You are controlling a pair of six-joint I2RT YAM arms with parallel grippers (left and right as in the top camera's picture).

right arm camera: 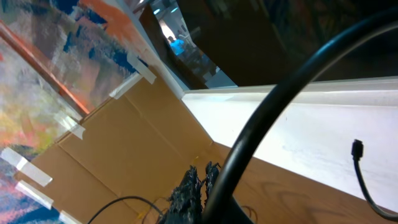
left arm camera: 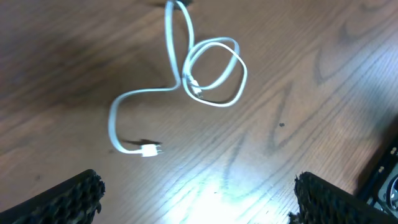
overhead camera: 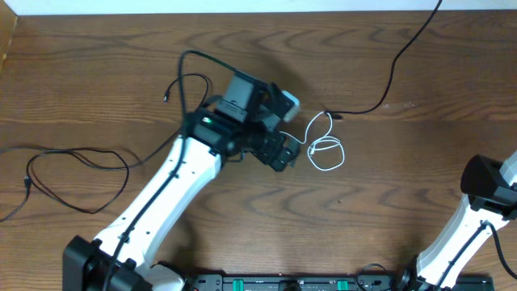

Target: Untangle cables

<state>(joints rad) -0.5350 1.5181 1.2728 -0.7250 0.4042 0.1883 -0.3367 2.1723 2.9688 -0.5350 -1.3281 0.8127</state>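
White arms [overhead camera: 174,190], black joints [overhead camera: 485,187], ridged claw pads [left arm camera: 68,199]

table [overhead camera: 363,202]: brown wood with a strong grain; it fills the overhead view and the left wrist view [left arm camera: 311,74].
white cable [overhead camera: 326,145]: lies right of centre, flat on the wood, coiled into a small double loop with one tail curving away [left arm camera: 184,79]; both ends are free.
right black cable [overhead camera: 393,69]: runs from the far right edge down to the middle; its end sits just beside the white cable's upper end, contact unclear.
left black cable [overhead camera: 81,149]: loose, open loops at the left edge, well apart from the white cable.
the left black cable's free end lies left of centre.
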